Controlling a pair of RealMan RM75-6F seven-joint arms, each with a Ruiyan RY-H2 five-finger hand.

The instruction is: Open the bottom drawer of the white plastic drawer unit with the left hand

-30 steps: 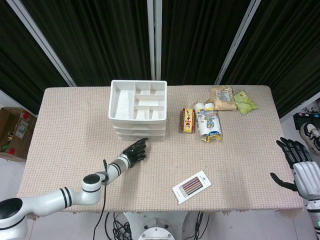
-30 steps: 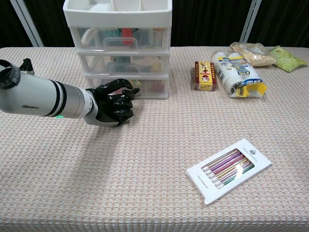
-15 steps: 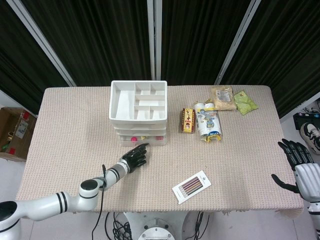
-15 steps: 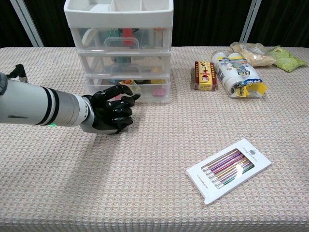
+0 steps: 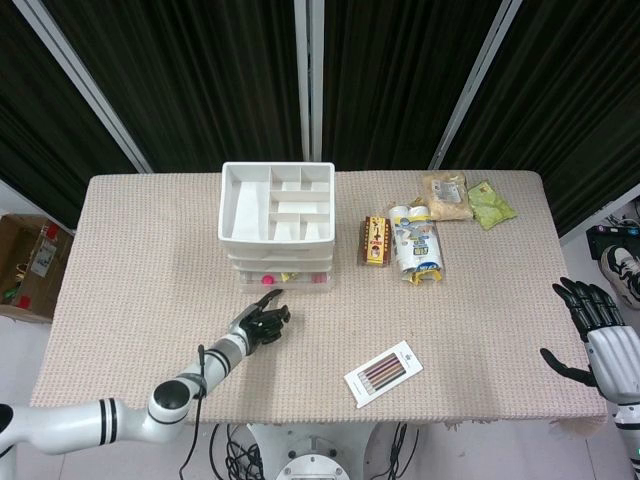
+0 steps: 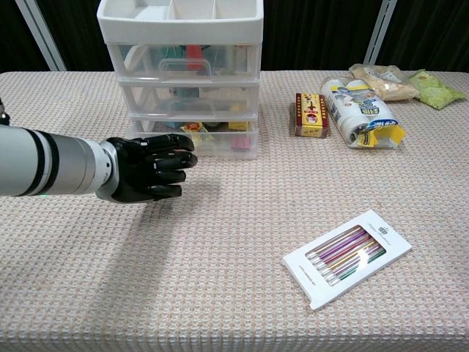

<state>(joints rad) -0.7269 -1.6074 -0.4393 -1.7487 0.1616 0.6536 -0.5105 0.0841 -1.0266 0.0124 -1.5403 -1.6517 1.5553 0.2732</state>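
The white plastic drawer unit (image 5: 276, 214) (image 6: 180, 44) stands at the back middle of the table. Its bottom drawer (image 5: 290, 284) (image 6: 223, 141) sticks out a little past the two above it, showing pink and yellow items inside. My left hand (image 5: 262, 321) (image 6: 150, 168) hovers just in front of that drawer, apart from it, fingers loosely bent and holding nothing. My right hand (image 5: 592, 318) hangs off the table's right edge with fingers spread and empty; only the head view shows it.
A white box of coloured pens (image 5: 383, 373) (image 6: 346, 257) lies front right of centre. A red box (image 5: 375, 241) (image 6: 310, 114), a snack packet (image 5: 417, 245) (image 6: 361, 112) and two bags (image 5: 447, 195) (image 5: 491, 203) lie right of the unit.
The bottom drawer has slid out toward me. My left hand has drawn back from the drawer front and let go of it. The right hand stayed at the table's edge.
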